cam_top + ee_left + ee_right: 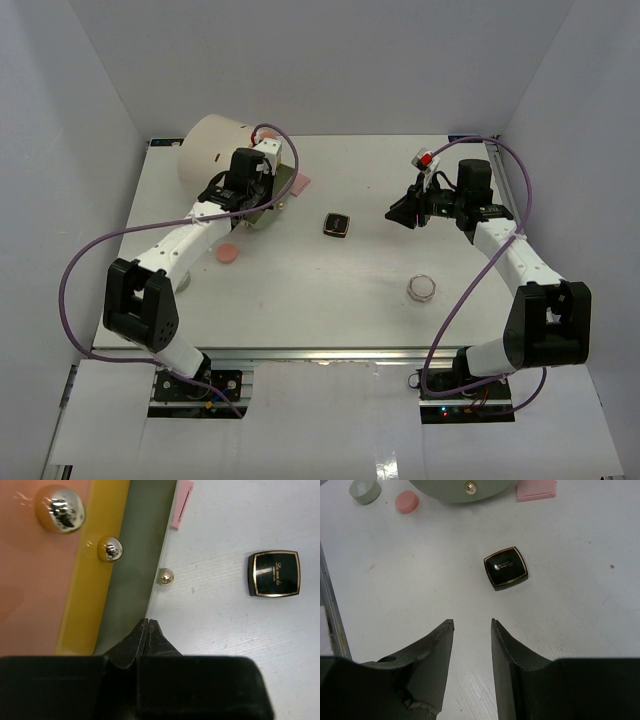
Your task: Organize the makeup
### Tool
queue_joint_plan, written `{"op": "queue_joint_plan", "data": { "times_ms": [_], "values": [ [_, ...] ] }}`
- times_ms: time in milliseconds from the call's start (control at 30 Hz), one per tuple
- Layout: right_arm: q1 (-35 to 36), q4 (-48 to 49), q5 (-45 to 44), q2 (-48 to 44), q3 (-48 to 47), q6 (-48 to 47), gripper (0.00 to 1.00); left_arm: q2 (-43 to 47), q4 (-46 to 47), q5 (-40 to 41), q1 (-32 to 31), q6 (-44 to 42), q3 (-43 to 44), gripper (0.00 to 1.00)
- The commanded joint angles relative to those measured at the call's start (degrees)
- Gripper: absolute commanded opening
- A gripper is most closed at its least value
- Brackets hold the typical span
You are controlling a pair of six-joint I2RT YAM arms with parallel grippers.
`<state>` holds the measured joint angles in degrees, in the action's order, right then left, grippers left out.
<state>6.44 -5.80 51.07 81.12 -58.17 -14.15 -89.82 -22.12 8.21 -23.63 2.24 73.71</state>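
**Plainly: compact lies loose on the counter, neither claw holding anything**

Here the left claw [147,630] is pressed together with nothing between its tips. It sits well up at the cylinder [212,148], its tips just over the edge of the olive one of the drawer fronts [135,575]. A shiny knob [165,576] shows just ahead of the tips.

The right claw [472,624] is partly spread and pinches nothing. It hangs above bare counter and points toward the compact [506,568], which lies apart from it.

The compact is black with a gold border. It lies flat near the middle of the counter, between the two claws, touching neither.

A square pad [300,183], pink, lies on the counter close beside the drawer fronts. A round pad [228,254], also pink, lies just beside the left arm's forearm. The clear jar [422,289] stands by itself toward the near edge, on the right arm's side and well apart from the compact.

At the top left corner of the right wrist view, near the round pad, there is what may be a pale jar [365,490]. It is cut off by the frame, so I cannot tell more about it.
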Motion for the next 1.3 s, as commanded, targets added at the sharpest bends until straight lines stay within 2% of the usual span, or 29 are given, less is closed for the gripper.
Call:
{"op": "queue_joint_plan", "data": {
  "times_ms": [0,733,833,900,1000,1033,1167,1267],
  "values": [
    [-0.3,1.8,1.2,-1.4,0.5,-0.6,0.43,-1.4,0.4,-3.3,1.2,-4.4,0.1,0.08],
    [-0.5,1.8,1.4,-1.1,0.5,-0.5,0.43,-8.5,8.3,7.2,1.4,-10.2,-2.2,0.16],
    [-0.5,1.8,1.4,-1.0,0.5,-0.5,0.43,-9.5,8.3,6.8,1.4,-10.6,-2.6,0.23],
    [-0.5,1.8,1.4,-1.0,0.5,-0.5,0.43,-10.0,8.2,7.1,1.4,-10.3,-3.2,0.36],
    [-0.5,1.8,1.4,-1.0,0.5,-0.5,0.43,-10.4,8.2,6.9,1.4,-9.3,-4.1,0.46],
    [-0.5,1.8,1.5,-1.0,0.5,-0.5,0.43,-10.4,8.1,6.9,1.4,-9.2,-4.3,0.46],
    [-0.5,1.8,1.5,-1.0,0.5,-0.5,0.43,-9.9,7.9,7.0,1.4,-8.5,-4.3,0.59],
    [-0.5,1.8,1.5,-1.1,0.5,-0.5,0.43,-9.5,7.6,6.9,1.4,-8.4,-3.8,0.62]
  ]
}}
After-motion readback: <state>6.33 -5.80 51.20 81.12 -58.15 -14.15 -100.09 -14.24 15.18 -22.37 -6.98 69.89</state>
